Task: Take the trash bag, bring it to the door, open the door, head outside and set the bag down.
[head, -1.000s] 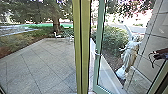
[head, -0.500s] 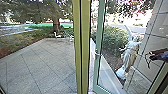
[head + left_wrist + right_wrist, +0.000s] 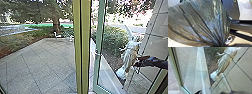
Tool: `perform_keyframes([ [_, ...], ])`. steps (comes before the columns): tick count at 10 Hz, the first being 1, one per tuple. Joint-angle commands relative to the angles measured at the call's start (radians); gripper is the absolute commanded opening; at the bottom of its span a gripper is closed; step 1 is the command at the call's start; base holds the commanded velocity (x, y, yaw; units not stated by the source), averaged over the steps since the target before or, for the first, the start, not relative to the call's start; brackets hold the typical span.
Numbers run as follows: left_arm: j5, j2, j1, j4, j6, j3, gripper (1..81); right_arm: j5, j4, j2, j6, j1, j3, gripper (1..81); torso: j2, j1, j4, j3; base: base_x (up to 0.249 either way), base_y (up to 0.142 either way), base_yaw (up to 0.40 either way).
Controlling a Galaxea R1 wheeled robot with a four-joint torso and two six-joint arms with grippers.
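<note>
My right gripper [image 3: 137, 63] comes in from the right in the head view, at the end of a dark arm, in front of the glass door [image 3: 100, 37]. The door stands ajar, with a gap between its green edge and the yellow-green post; a small metal fitting [image 3: 97, 53] sits on that edge. In the right wrist view the door's frame [image 3: 177, 70] runs beside the glass. The dark, shiny trash bag [image 3: 199, 22] shows large in the left wrist view, its folds gathered tightly at my left gripper [image 3: 218, 45], which is shut on it.
The yellow-green post [image 3: 82, 47] stands upright in the middle of the head view. Beyond the glass lie a paved yard [image 3: 42, 65], a pale statue [image 3: 130, 53], a bush [image 3: 111, 37] and a tiled wall [image 3: 156, 32] at the right.
In the head view my right arm has reached further in from the right, moving left and slightly down until it overlaps the statue. The door and camera have not visibly moved.
</note>
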Motion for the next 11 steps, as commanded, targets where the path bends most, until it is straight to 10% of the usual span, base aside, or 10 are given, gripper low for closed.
perform_keyframes([
  [1, 0.066, -0.009, -0.029, 0.002, 0.005, 0.008, 1.0, -0.228, 0.213, -0.128, 0.003, 0.007, 0.245, 81.1, 0.0, 0.0, 0.0, 0.0, 0.0, 0.0, 0.0],
  [8, 0.058, -0.019, -0.044, 0.006, 0.011, 0.005, 1.0, -0.08, 0.24, -0.119, 0.066, -0.67, 0.442, 81.1, 0.0, 0.0, 0.0, 0.0, 0.0, 0.0, 0.0],
  [11, 0.059, -0.023, -0.046, 0.008, 0.011, 0.006, 1.0, 0.118, 0.235, -0.051, 0.063, -0.906, 0.435, 81.1, 0.0, 0.0, 0.0, 0.0, 0.0, 0.0, 0.0],
])
